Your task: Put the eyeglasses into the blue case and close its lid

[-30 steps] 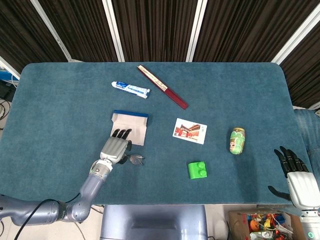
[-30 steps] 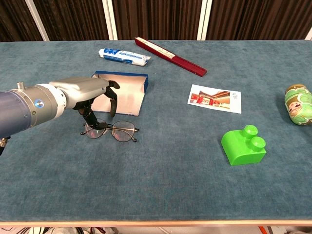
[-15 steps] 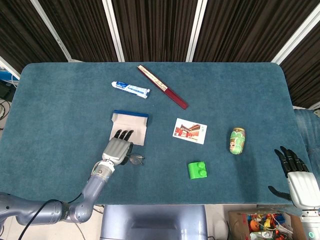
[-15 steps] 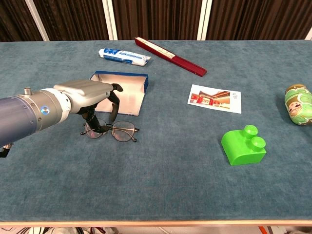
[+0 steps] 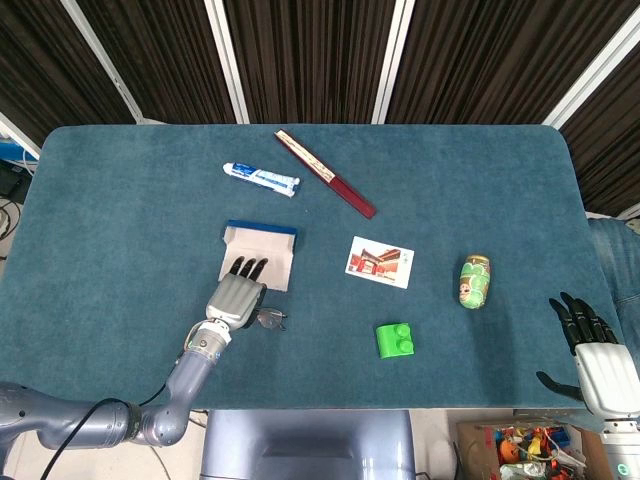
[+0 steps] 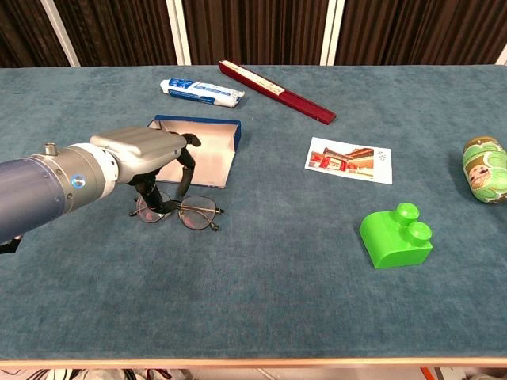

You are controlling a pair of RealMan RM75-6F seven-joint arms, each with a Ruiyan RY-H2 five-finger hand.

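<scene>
My left hand (image 6: 150,154) reaches nearly level, fingers curled down, over the eyeglasses (image 6: 181,212), fingertips at the frame though I cannot tell if they grip, just in front of the open blue case (image 6: 207,150) left of table centre; my right hand (image 5: 592,345), fingers spread, holds nothing off the right edge.

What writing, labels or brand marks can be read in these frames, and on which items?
None reads clearly.
Toothpaste tube: blue print, too blurred to read.
Picture card: small marks at its right edge, too small to read.
Green jar: a pictured label, no legible words.
Red folded fan: no text visible.
</scene>
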